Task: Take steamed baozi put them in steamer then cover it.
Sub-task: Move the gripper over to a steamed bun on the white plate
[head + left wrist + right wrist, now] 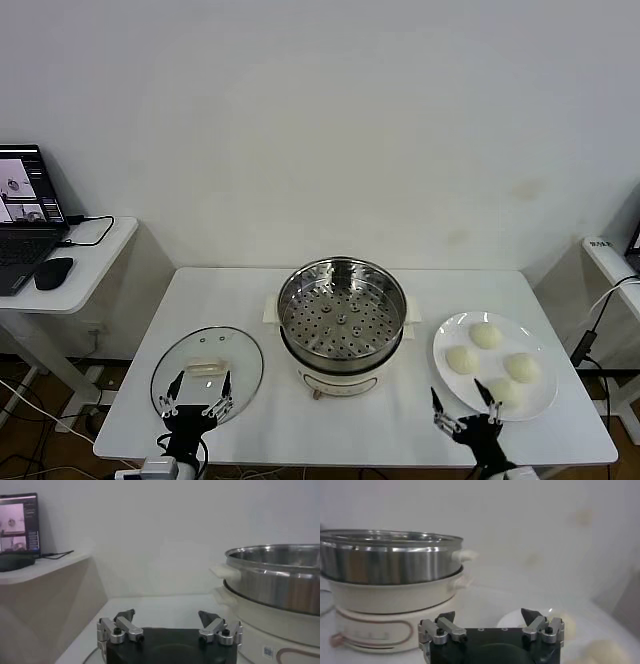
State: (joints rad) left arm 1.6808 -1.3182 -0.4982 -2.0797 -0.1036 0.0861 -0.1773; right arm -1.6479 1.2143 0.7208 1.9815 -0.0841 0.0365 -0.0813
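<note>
On the white bench [250, 300] we have yet to start: four baozi [487, 336] on the plate [447, 378] at 3 o'clock of the empty steamer [342, 312], cover [207, 368] at 8 (flat), left gripper [196, 397] and right gripper [466, 407] both agape, holding nothing.

Laptop [25, 215] + mouse [52, 272] on side desk [95, 265]; white plate [545, 395].

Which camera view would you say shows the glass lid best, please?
The head view: the glass lid lies flat on the table left of the steamer, partly covered by the left gripper. The left wrist view shows at most a sliver; the right wrist view shows only a sliver of the rim.
</note>
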